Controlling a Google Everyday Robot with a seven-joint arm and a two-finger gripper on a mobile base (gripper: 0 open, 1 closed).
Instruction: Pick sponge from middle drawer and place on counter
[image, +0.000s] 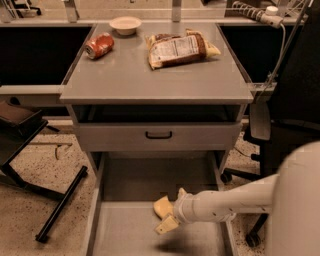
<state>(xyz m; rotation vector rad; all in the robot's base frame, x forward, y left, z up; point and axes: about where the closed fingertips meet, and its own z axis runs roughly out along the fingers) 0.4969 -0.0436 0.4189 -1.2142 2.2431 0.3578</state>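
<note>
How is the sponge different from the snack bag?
The sponge is small and plain pale yellow, down in the open drawer at the robot's hand. The snack bag is bigger, printed brown and white, and up on the counter.

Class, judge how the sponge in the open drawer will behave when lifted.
The sponge, beside the hand in the middle drawer, looks small and soft, so it is probably light and squashy. Its uneven outline suggests it may deform under a squeeze. It is not round, so rolling seems unlikely.
</note>
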